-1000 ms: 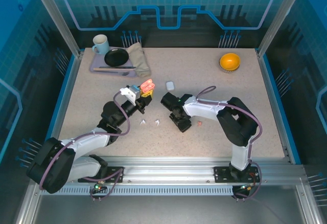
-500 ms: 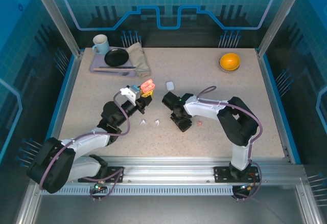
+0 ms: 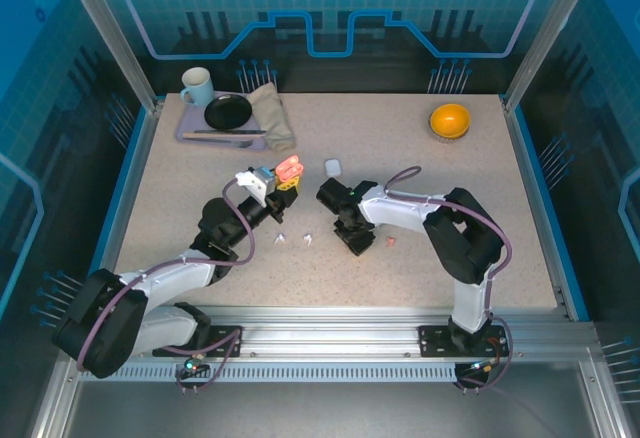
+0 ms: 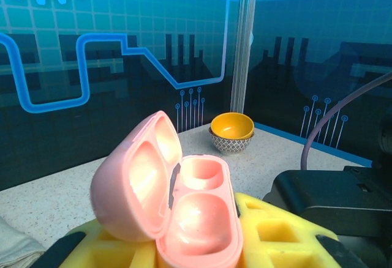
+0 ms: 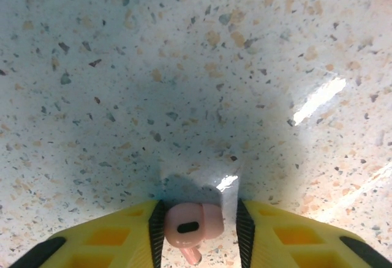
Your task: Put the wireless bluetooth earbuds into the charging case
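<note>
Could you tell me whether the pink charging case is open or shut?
Open: the pink charging case has its lid tipped back, and both earbud wells show empty.

Left end effector (image 4: 196,246): yellow fingers (image 4: 278,237) cropped by the lower frame edge. The base of the pink charging case (image 4: 184,213) clamped between them is cropped likewise, its underside hidden. Pale cloth (image 4: 12,243) to one side of that end effector: corner only, the rest off-frame. Dark arm housing (image 4: 331,197) on the other side: cut at the frame edge. Right end effector (image 5: 199,234): fingers (image 5: 98,243) cropped at the bottom edge. From above, right end effector (image 3: 357,243): fingertips covered by its own body. White earbud (image 3: 283,238) and second white earbud (image 3: 307,239), between the two end effectors: specks on the table (image 3: 450,208), orientation too small to tell. Pink speck (image 3: 390,241) just beside the right end effector: too small to identify.
</note>
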`<state>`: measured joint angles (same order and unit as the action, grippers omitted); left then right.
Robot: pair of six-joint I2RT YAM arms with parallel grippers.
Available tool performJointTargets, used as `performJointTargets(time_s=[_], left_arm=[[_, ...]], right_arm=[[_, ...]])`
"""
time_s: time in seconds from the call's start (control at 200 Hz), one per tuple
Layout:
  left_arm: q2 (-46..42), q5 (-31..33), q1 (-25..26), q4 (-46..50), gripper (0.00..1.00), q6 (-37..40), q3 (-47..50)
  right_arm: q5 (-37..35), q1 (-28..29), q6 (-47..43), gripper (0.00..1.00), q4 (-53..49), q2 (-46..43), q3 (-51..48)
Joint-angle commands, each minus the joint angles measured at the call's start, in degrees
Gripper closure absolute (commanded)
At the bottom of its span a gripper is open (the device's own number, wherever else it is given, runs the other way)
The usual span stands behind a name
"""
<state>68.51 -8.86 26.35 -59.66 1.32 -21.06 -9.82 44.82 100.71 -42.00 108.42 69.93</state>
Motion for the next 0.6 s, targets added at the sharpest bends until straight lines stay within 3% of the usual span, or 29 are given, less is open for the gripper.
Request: performJointTargets(time_s=[0.0,0.245,0.595], left_arm=[[-0.3,-1.2,-0.4,-0.5,1.00,-1.2,-1.1],[-0.3,-1.4,-0.4,-0.2,1.00,-1.3,-1.3],[-0.8,-1.9,-0.4,0.7,1.00,-1.2,-1.7]], right_arm=[[-1.0,-1.1,-0.4,0.64,2.5,1.7,1.3],[-1.4,-1.1,-2.4,0.67,2.5,1.5,1.3],[-4.8,-1.0,-12.0,0.70,2.8,-0.9,0.3]])
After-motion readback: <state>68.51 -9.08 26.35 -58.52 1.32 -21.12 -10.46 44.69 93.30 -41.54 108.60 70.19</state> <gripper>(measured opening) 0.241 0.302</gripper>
